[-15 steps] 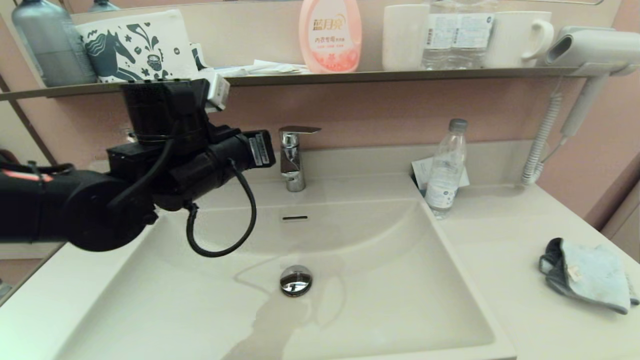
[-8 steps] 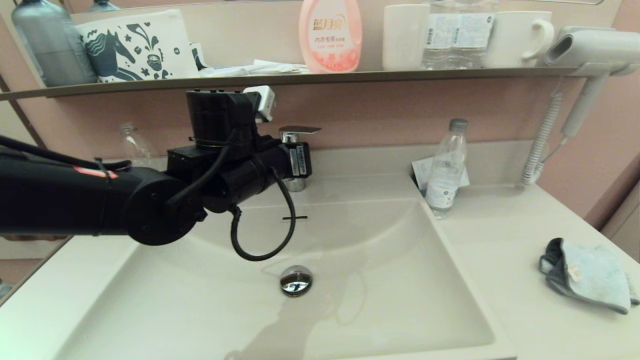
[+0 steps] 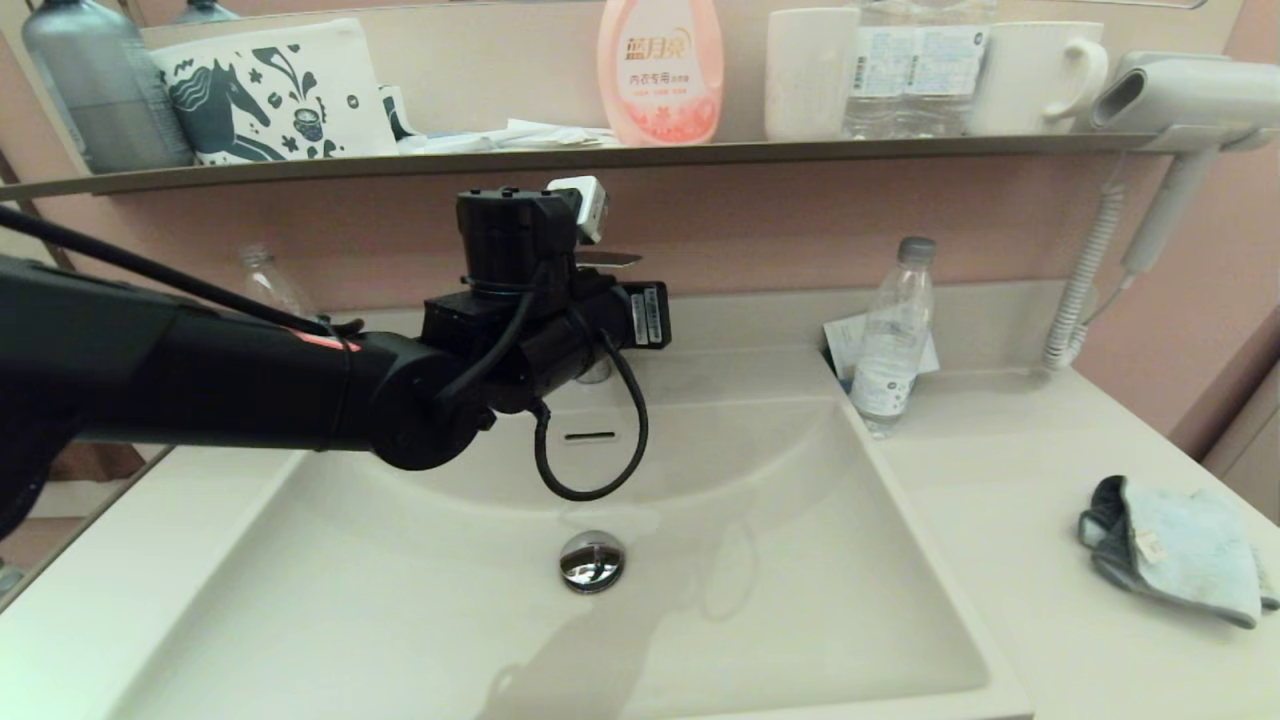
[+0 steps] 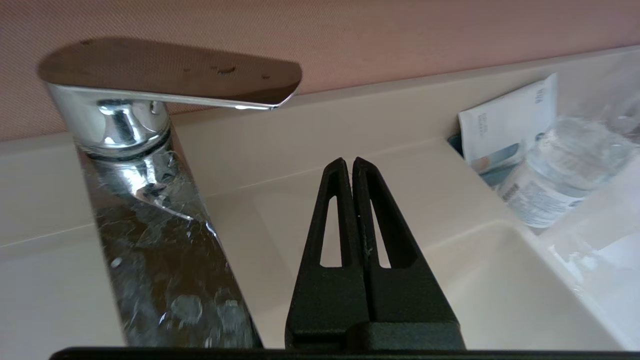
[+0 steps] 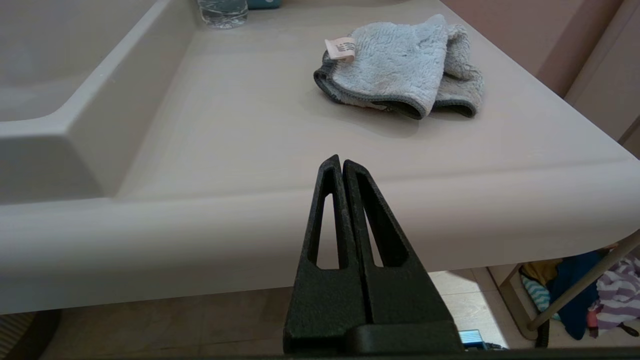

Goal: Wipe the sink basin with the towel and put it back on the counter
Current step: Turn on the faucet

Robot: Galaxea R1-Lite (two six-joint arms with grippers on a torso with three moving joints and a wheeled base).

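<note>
The cream-white sink basin (image 3: 800, 600) fills the middle of the head view, with its chrome drain plug (image 3: 592, 560) and slot overflow (image 3: 590, 436). The light blue towel (image 3: 1175, 550) with grey edging lies bunched on the counter (image 3: 1000, 470) at the far right, untouched. My left gripper (image 4: 348, 161) is shut with nothing in it, hovering over the basin's back rim right beside the chrome faucet (image 4: 150, 200); my left arm's wrist (image 3: 530, 320) hides its fingers in the head view. My right gripper (image 5: 340, 161) is shut and empty, low before the counter's front edge, short of the towel (image 5: 400, 70).
A clear water bottle (image 3: 890, 340) and a paper packet (image 3: 845, 345) stand at the basin's back right corner. The dark shelf (image 3: 700, 152) above carries a pink soap bottle, cups and a box. A hair dryer (image 3: 1180, 95) hangs at the right wall.
My left arm has swung to the right along the back of the basin and now covers most of the faucet. The towel has stayed in place.
</note>
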